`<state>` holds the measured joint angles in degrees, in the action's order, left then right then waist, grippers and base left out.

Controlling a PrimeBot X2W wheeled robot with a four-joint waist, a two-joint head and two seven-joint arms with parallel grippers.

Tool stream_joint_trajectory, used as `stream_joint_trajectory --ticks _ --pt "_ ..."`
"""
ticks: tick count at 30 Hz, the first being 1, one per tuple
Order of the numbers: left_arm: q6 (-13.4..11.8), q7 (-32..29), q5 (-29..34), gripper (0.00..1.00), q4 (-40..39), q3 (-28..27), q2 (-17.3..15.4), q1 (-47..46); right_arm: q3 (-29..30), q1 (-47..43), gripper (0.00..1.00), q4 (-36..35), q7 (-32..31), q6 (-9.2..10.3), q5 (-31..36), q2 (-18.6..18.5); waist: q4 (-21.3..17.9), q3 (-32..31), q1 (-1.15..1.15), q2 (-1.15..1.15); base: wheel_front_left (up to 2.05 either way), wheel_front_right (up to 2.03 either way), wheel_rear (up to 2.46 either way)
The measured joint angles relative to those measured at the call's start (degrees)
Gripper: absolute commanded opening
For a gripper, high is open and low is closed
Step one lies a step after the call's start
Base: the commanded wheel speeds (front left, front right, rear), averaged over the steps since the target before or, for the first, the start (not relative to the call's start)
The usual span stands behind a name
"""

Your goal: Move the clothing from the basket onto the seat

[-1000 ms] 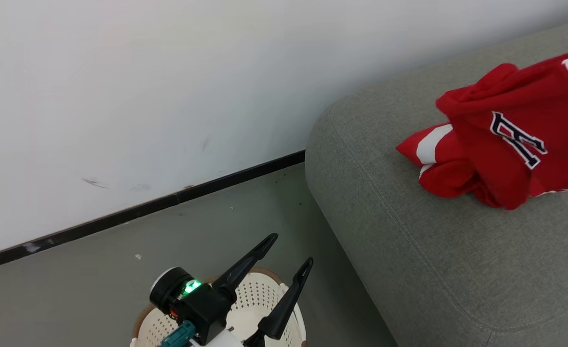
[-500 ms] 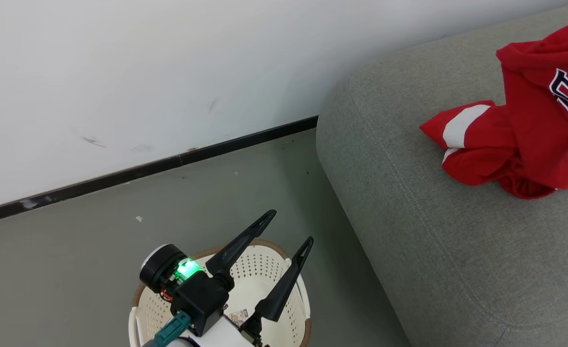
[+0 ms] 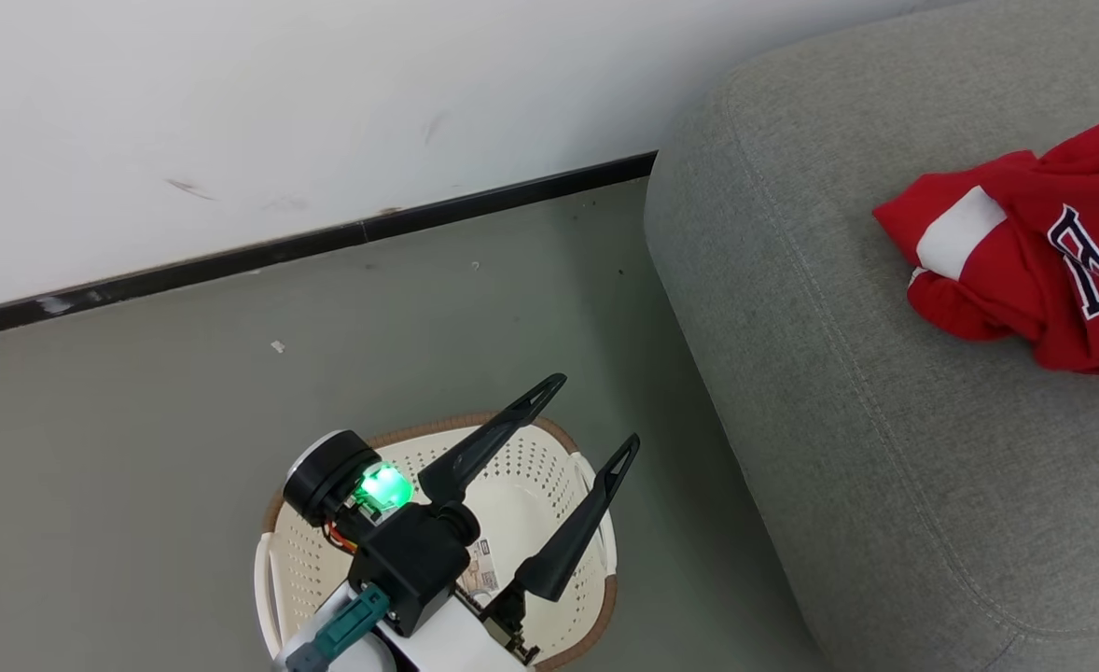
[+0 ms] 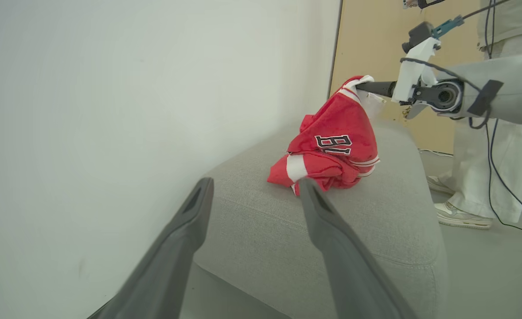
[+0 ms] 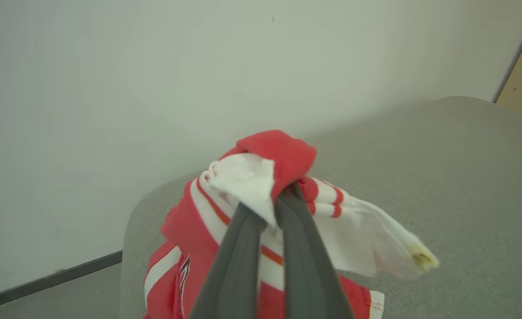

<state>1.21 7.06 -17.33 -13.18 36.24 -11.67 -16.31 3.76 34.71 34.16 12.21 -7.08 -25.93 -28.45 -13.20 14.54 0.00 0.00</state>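
On the seat (image 3: 885, 420), your red jersey (image 3: 1025, 271) has settled lower, right claw (image 5: 275, 199) still clamped on it; left claw (image 3: 592, 411) open over the basket (image 3: 274, 579). Drop's nearly done.

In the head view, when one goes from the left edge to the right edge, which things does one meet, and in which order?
basket → seat → clothing. The left hand overlaps the basket, so it is left out.
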Motion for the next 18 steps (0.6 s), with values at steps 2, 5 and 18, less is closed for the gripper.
stream_joint_trajectory --ticks 2,5,18 --pt "0.03 -0.13 0.14 1.0 -0.11 0.1 0.01 -0.6 0.91 -1.07 0.0 1.42 0.49 0.0 0.35 0.31 0.31 0.83 0.0 0.0 0.0 0.0 0.0" --pt "0.33 -0.51 0.21 1.0 -0.26 0.11 0.03 -1.08 2.36 -2.37 0.0 3.34 1.26 0.0 0.47 0.93 0.72 1.98 0.0 0.0 0.0 0.0 0.0" --pt "1.31 -0.66 0.1 1.0 1.64 -0.81 -1.44 -2.23 5.81 -3.77 0.58 7.35 1.98 -0.01 1.97 6.67 0.72 5.47 0.0 0.0 0.0 0.0 0.0"
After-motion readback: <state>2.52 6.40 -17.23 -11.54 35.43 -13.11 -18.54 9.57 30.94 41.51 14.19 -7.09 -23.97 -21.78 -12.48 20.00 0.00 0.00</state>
